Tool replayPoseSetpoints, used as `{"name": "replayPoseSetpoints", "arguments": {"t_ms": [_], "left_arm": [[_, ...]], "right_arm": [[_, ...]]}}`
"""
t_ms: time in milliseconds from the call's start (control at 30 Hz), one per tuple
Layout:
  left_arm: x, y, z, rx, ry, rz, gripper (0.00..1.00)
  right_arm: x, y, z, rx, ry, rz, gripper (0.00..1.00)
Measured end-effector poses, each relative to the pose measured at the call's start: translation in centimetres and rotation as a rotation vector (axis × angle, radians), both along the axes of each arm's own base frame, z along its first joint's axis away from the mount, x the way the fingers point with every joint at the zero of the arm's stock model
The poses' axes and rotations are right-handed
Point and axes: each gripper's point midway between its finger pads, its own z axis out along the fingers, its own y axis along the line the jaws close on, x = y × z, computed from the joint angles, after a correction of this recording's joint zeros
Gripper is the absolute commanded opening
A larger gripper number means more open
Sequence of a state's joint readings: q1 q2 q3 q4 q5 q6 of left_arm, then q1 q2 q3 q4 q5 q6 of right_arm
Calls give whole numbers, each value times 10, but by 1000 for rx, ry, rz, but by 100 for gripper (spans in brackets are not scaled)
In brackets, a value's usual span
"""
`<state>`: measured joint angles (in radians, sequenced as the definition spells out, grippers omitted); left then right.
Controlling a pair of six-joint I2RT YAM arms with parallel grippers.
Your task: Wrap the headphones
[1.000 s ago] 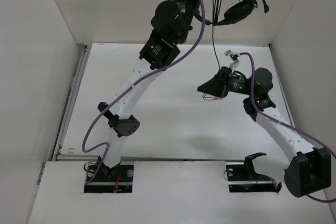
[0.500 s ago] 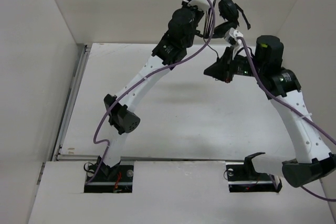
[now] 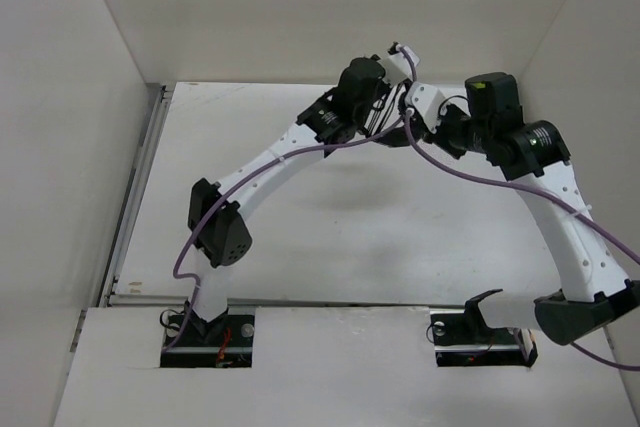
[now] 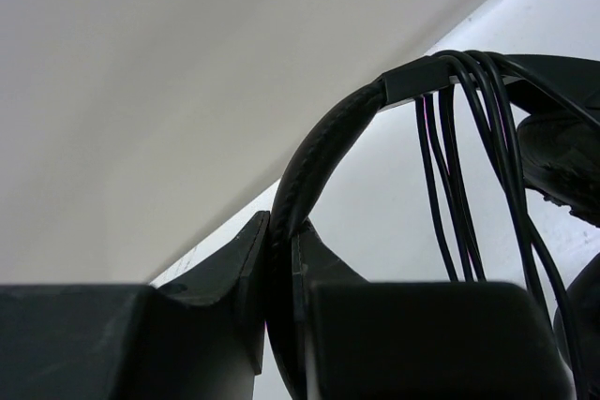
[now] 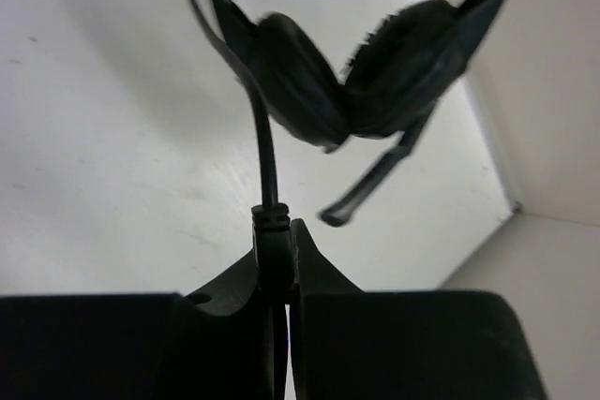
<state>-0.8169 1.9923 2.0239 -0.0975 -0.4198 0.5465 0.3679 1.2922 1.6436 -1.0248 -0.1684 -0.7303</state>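
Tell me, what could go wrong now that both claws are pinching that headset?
1. The cord loops only hang over the headband. A jerk might slide them off and undo the wrap.
2. The right gripper pinches the thin cord, and the left gripper clamps the headband. If the arms pull apart, that could strain the cord.
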Motion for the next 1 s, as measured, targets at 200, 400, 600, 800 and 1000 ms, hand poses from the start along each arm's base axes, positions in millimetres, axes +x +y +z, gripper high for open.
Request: {"name": "replayPoseSetpoints", "arguments": {"t_ms": [200,400,600,800,1000], "left_arm": [[-33,15,21,-42,44,-47,3],[-82,7,50,-123,74,-169,2],[-101,-6,25,-131,169,-233,2],[-116,-21,16,-161,229,-294,2],[-125,-26,9,-184,282,-329,2]], "right_arm": [[23,-26,8,-183,-152,-44,0],[47,-50,-4,-332,-236,-115,0],[68,-54,17,-352,-367,-158,0],[75,-52,30,-335,-424,-165,0],[74,-46,19,-297,-401,-140,9]]}}
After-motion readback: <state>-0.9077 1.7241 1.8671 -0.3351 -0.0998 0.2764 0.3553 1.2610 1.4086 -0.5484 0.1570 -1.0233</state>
